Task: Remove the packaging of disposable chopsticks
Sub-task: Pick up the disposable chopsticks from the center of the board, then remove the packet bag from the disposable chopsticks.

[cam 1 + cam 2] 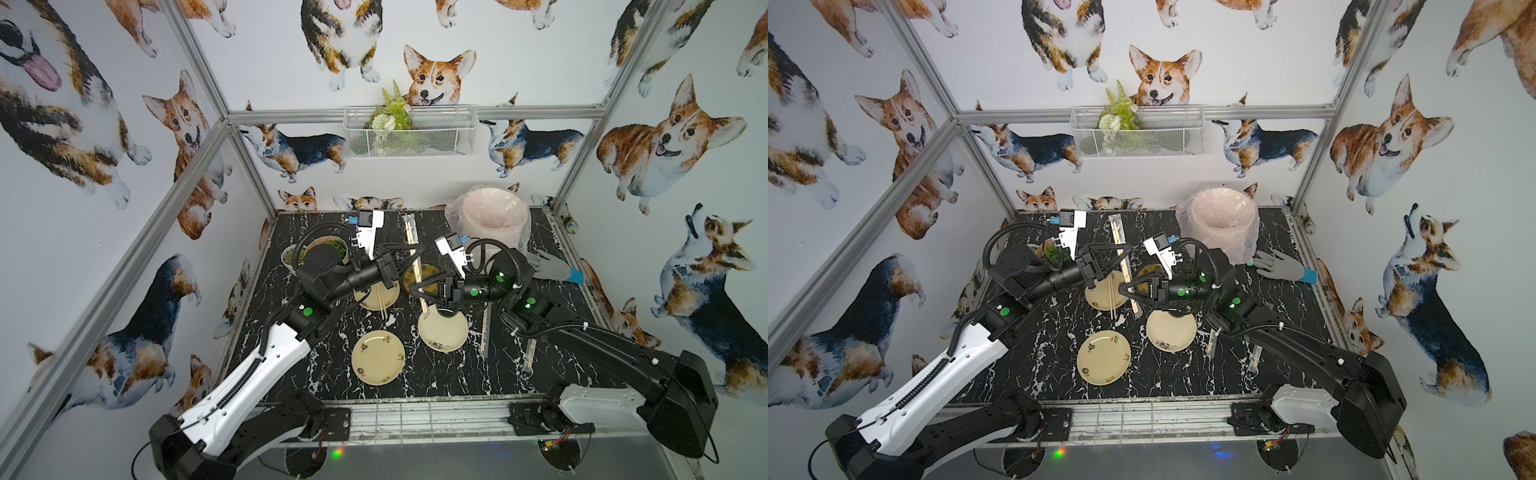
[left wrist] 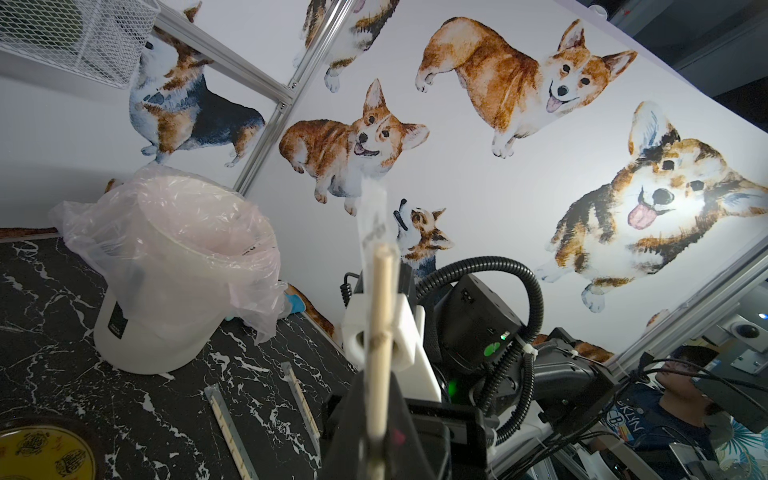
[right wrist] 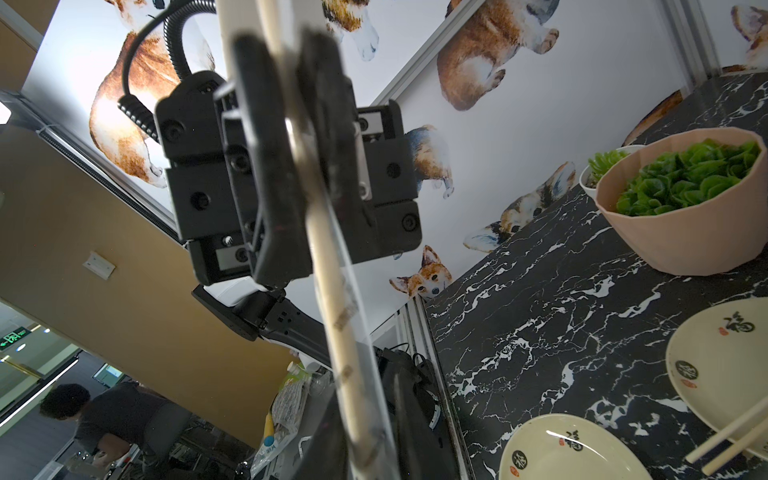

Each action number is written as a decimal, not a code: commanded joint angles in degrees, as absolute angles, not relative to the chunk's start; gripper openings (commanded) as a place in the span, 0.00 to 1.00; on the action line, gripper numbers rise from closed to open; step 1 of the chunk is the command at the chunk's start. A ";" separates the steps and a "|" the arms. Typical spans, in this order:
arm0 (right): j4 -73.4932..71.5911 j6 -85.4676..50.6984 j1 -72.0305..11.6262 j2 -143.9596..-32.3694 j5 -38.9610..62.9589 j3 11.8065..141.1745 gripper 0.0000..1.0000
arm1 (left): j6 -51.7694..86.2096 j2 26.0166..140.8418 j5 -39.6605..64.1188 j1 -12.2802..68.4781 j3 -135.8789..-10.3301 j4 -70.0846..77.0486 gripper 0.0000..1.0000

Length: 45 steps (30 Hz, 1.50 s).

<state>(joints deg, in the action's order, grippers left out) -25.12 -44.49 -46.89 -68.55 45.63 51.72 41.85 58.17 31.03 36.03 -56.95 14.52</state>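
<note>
We have two top cameras, side by side, high above. They look down and toward the back wall (image 1: pixel 291 83). They are far off, so both show nearly the same thing: the whole counter (image 1: pixel 457 374) and the walls around it. The left wrist camera sits low, right behind the left gripper (image 2: pixel 374 415). It looks up along it, across the counter to the bin (image 2: pixel 166 291). The right wrist camera sits right behind the right gripper (image 3: pixel 361 428). It looks the other way, to the pink bowl (image 3: pixel 685 232). Both top views show the bin and bowl too.
</note>
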 commanded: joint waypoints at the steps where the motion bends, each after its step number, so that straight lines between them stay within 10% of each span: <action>1: -23.81 -44.02 -47.04 -67.88 44.99 52.25 0.00 | 42.19 57.91 31.05 35.94 -56.87 17.14 0.00; 4: -22.69 -42.29 -47.03 -66.17 42.77 51.23 0.00 | 41.85 57.84 29.87 35.81 -57.39 16.08 0.00; 9: -14.16 -35.57 -47.05 -64.60 41.07 52.61 0.00 | 39.66 54.98 27.16 35.77 -57.23 13.81 0.55; 17: -6.15 -30.47 -47.02 -62.64 44.08 53.53 0.00 | 31.03 51.62 20.23 32.04 -62.51 -2.10 0.56; 45: 3.25 -22.97 -47.31 -62.64 46.03 56.43 0.00 | 40.23 55.93 38.87 27.77 -59.77 10.51 0.51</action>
<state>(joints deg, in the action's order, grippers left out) 2.31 -24.62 -47.22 -62.39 44.77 55.88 39.31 55.81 37.12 27.79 -59.88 7.14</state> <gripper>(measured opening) 0.077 0.520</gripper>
